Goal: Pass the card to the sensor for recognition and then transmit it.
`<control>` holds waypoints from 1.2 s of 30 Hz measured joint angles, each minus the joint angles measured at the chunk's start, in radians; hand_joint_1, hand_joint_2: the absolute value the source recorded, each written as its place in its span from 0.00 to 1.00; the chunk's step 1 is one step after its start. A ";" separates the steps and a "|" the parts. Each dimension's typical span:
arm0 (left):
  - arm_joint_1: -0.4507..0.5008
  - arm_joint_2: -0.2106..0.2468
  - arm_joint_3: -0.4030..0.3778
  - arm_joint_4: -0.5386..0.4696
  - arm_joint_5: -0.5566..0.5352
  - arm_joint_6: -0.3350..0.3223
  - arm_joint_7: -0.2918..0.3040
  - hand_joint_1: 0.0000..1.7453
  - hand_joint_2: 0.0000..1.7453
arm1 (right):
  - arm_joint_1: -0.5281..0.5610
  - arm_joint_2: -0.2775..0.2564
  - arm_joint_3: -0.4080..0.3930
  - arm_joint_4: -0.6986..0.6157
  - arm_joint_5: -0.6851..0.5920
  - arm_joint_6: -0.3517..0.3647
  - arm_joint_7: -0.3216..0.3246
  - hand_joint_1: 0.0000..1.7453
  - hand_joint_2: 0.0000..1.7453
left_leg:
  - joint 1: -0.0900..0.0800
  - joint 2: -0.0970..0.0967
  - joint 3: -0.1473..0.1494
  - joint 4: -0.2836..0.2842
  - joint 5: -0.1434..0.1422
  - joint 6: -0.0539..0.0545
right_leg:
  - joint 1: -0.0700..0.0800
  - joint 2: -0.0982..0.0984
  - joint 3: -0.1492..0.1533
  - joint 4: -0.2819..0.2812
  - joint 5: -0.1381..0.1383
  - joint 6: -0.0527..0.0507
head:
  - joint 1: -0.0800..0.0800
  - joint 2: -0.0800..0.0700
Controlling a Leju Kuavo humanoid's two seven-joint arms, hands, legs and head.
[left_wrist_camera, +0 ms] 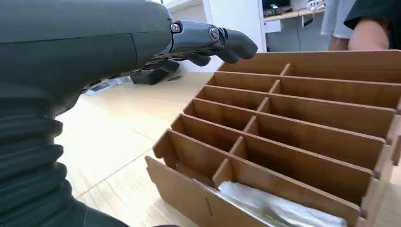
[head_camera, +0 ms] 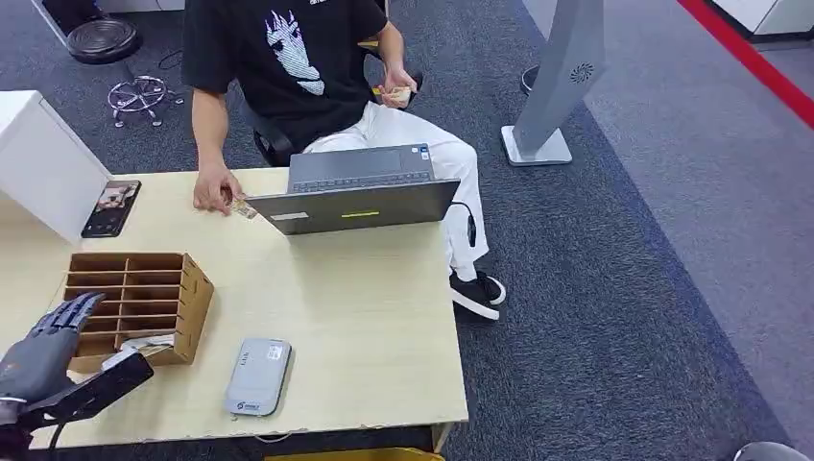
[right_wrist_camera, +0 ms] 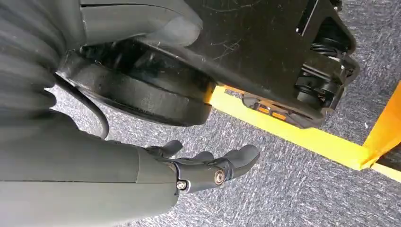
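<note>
A wooden divider box (head_camera: 192, 288) stands at the table's left. Its nearest compartment holds a pale card in clear wrap (head_camera: 146, 342), which the left wrist view shows as a card in wrap (left_wrist_camera: 279, 208) low in the box (left_wrist_camera: 302, 123). My left hand (head_camera: 46, 348) hovers by the box's near left corner, fingers spread and holding nothing. In the left wrist view its fingers (left_wrist_camera: 213, 40) reach out over the table beside the box. A grey sensor (head_camera: 257, 376) lies flat near the front edge. My right hand (right_wrist_camera: 208, 168) hangs empty above the carpet.
A person sits behind an open laptop (head_camera: 360, 197), one hand (head_camera: 215, 188) resting on the table with a small card (head_camera: 243, 209). A phone (head_camera: 111, 207) and a white box (head_camera: 43, 163) are at the far left. A grey kiosk stand (head_camera: 552, 86) rises on the carpet.
</note>
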 joint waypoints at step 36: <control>-0.076 -0.047 -0.056 0.086 -0.009 0.021 -0.013 1.00 1.00 | 0.045 -0.014 0.020 -0.085 -0.048 0.000 0.037 0.00 1.00 | 0.000 0.000 0.000 0.000 0.000 0.000 | 0.000 0.000 0.000 0.000 0.000 0.000 | 0.000 0.000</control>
